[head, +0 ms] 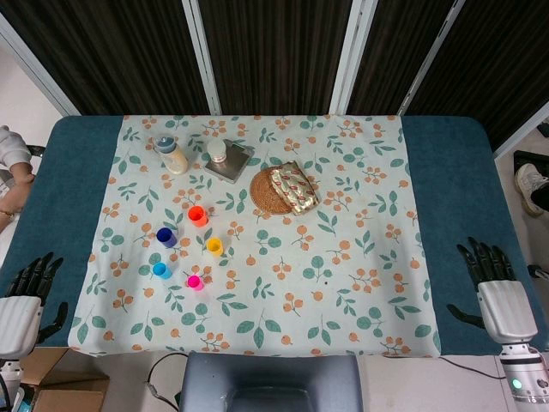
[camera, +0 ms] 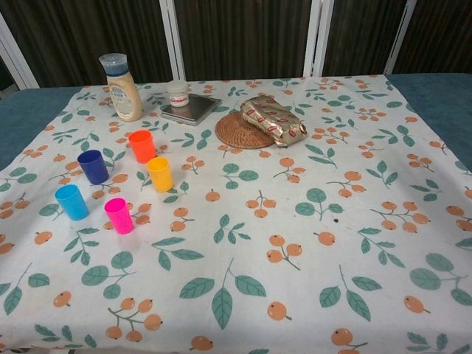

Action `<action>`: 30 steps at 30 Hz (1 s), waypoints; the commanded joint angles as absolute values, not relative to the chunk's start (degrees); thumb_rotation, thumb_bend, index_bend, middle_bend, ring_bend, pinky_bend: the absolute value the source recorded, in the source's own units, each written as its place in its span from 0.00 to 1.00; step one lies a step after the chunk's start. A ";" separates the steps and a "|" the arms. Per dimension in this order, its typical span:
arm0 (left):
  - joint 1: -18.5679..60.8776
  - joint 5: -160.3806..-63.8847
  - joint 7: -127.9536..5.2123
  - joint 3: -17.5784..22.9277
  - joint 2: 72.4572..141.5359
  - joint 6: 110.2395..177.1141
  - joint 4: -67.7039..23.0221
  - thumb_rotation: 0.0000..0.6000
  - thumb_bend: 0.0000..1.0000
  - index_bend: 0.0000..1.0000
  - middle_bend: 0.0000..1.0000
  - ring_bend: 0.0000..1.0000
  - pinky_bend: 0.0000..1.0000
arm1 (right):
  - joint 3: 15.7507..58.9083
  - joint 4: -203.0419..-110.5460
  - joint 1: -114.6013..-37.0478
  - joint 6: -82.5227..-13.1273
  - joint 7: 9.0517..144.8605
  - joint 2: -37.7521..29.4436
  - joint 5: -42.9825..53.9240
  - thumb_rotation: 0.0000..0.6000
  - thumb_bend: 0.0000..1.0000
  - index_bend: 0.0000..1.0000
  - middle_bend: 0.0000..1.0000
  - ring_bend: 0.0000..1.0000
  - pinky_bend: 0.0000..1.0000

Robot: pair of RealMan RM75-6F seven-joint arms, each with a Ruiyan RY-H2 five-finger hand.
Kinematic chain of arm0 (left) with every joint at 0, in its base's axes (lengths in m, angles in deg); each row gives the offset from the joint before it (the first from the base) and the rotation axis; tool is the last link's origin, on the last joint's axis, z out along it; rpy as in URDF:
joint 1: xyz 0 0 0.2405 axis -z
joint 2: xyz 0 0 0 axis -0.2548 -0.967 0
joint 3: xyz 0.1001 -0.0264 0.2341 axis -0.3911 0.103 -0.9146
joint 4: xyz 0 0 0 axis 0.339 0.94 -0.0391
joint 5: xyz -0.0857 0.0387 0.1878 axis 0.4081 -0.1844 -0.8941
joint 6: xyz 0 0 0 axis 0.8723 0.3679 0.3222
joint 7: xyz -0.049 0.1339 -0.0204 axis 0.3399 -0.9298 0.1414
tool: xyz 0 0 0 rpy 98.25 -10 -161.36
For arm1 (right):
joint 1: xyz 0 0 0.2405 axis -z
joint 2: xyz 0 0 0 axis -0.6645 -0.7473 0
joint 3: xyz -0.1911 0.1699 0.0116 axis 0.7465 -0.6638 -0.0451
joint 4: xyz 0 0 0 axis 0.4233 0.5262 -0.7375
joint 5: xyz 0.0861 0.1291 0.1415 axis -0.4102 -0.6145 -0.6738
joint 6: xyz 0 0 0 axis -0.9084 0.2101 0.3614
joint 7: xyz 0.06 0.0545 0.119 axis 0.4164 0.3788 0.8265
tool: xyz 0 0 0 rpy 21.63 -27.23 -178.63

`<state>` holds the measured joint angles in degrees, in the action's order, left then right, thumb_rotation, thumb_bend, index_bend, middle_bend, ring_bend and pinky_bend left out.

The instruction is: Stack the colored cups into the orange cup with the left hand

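Observation:
Five small cups stand upright and apart on the floral tablecloth at the left. The orange cup (head: 197, 215) (camera: 142, 146) is furthest back. A dark blue cup (head: 166, 237) (camera: 94, 167), a yellow cup (head: 214, 246) (camera: 159, 174), a light blue cup (head: 160, 270) (camera: 71, 202) and a pink cup (head: 195, 281) (camera: 119, 215) stand around it. My left hand (head: 26, 296) is held open above the table's left edge, well away from the cups. My right hand (head: 496, 283) is held open above the right edge. Neither hand shows in the chest view.
At the back stand a cream bottle (head: 171, 155) (camera: 122, 87) and a small white jar (head: 218, 151) (camera: 177, 93) on a grey slab (head: 232, 163) (camera: 193, 108). A foil packet (head: 294, 187) (camera: 274, 119) lies on a woven mat (head: 264, 194) (camera: 242, 133). A chair back (head: 273, 382) is at the front edge.

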<state>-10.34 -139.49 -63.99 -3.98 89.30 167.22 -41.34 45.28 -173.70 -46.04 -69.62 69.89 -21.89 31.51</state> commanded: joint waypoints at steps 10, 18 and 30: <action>-6.90 -142.70 -56.20 -1.70 95.45 167.52 -38.92 1.00 0.46 0.00 0.21 0.33 0.65 | 46.32 -173.96 -45.65 -69.56 71.64 -22.97 32.69 1.00 0.19 0.00 0.00 0.00 0.00; -0.26 -138.72 -57.21 2.78 101.05 159.98 -38.19 1.00 0.45 0.08 0.84 0.95 1.00 | 46.12 -173.83 -45.78 -69.51 72.14 -23.04 32.66 1.00 0.19 0.00 0.00 0.00 0.00; 15.31 -113.15 -75.12 13.34 114.72 139.91 -25.88 1.00 0.40 0.29 1.00 1.00 1.00 | 46.02 -173.54 -46.27 -68.18 71.41 -22.66 31.94 1.00 0.19 0.00 0.00 0.00 0.00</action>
<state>11.91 -117.35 -72.18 10.83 111.27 143.44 -29.68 46.02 -173.54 -46.25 -68.20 71.42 -22.68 31.96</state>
